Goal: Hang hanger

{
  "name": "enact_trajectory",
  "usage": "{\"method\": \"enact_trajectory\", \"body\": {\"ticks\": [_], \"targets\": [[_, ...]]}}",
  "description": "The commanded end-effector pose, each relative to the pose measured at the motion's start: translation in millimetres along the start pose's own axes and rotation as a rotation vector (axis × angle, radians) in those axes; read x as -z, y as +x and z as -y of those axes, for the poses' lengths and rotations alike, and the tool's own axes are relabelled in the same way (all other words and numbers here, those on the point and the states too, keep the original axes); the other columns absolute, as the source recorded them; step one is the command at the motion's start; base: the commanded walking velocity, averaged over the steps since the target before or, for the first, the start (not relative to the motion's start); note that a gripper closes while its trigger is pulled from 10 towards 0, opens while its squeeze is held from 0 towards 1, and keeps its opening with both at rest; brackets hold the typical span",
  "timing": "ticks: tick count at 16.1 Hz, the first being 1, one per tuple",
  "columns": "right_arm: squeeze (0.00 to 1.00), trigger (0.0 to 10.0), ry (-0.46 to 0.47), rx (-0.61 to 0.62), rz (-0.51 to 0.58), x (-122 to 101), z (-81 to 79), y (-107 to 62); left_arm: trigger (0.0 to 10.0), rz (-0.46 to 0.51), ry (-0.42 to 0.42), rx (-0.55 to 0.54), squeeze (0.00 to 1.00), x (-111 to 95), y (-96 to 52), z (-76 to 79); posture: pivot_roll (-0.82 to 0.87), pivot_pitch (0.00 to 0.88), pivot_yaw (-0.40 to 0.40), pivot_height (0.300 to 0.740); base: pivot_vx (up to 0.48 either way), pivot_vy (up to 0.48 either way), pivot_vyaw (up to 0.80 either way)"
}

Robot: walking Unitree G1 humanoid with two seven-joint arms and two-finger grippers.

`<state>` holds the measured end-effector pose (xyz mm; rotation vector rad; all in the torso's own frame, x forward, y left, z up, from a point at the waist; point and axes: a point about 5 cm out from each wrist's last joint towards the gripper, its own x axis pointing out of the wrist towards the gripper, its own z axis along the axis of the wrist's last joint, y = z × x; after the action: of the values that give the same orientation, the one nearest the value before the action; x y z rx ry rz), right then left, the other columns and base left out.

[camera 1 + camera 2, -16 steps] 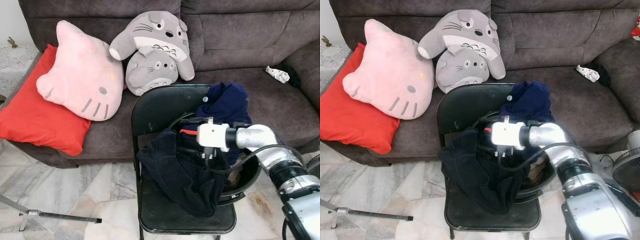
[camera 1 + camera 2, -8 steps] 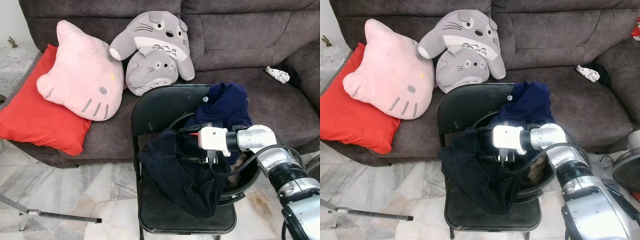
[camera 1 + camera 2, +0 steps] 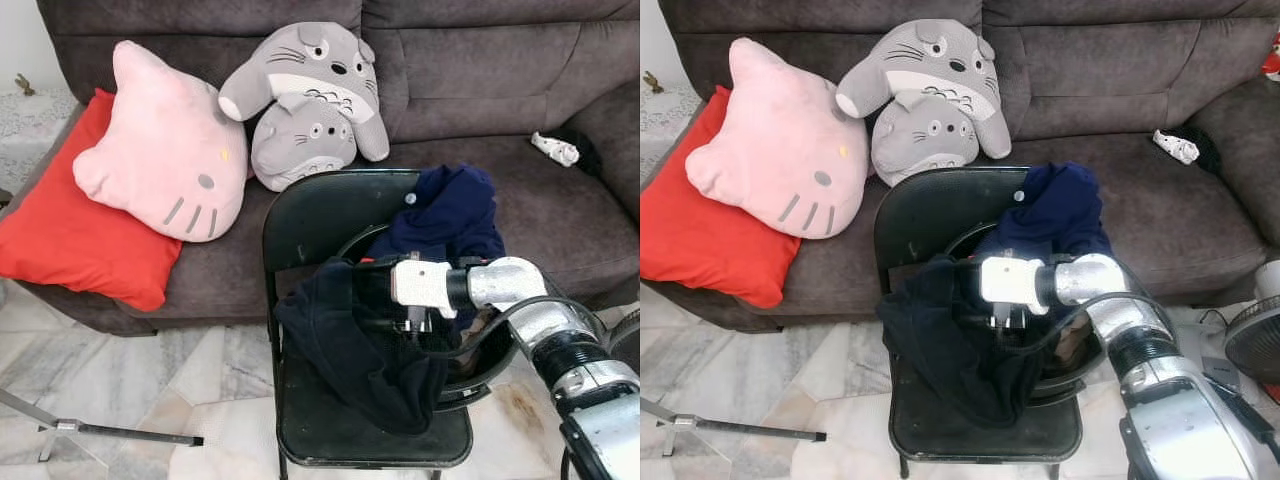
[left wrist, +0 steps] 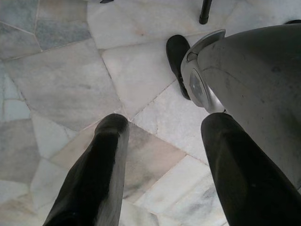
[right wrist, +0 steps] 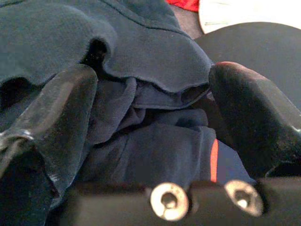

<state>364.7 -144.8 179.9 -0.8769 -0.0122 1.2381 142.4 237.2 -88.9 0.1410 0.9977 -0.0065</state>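
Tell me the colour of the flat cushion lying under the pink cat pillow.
Red; the cushion shows best in the left eye view.

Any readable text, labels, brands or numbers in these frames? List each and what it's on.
None readable.
The pink cushion and the grey plush toys carry face markings only, no letters.
The dark clothes in the basin on the chair show a red stripe, no print.
The right gripper, open over the clothes, bears plain screws, no marking.
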Motion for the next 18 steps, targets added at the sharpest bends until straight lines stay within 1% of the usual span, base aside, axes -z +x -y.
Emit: {"method": "enact_trajectory", "body": {"ticks": [1,4,7,10,15,18], "targets": [[0.0,10.0,-0.006,-0.01,-0.008,2,-4.6,3.0,10.0,-0.046,-0.014,-0.003,0.0,15,-3.5,0.3,-0.02,0.249,0.019,0.74,0.0,0.0,0.0],[0.0,10.0,-0.021,0.035,-0.03,4,-3.6,5.3,10.0,-0.043,-0.013,-0.007,0.0,15,-3.5,-0.1,-0.01,0.255,0.017,0.74,0.0,0.0,0.0],[0.0,10.0,0.013,0.049,-0.024,5,-5.1,7.9,10.0,-0.043,-0.013,-0.008,0.0,14,-3.4,-0.4,-0.01,0.257,0.016,0.74,0.0,0.0,0.0],[0.0,10.0,0.025,0.063,-0.017,6,-6.0,10.1,10.0,-0.042,-0.011,-0.009,0.0,14,-3.5,-0.7,0.0,0.261,0.016,0.74,0.0,0.0,0.0],[0.0,10.0,0.024,0.112,0.007,0,-1.6,15.3,10.0,-0.037,-0.008,-0.013,0.0,14,-3.7,-1.3,0.0,0.264,0.016,0.74,0.0,0.0,0.0],[0.0,10.0,0.024,0.112,0.022,-3,-0.8,19.5,10.0,-0.036,-0.007,-0.014,0.0,14,-3.8,-1.3,0.0,0.267,0.014,0.74,0.0,0.0,0.0]]}}
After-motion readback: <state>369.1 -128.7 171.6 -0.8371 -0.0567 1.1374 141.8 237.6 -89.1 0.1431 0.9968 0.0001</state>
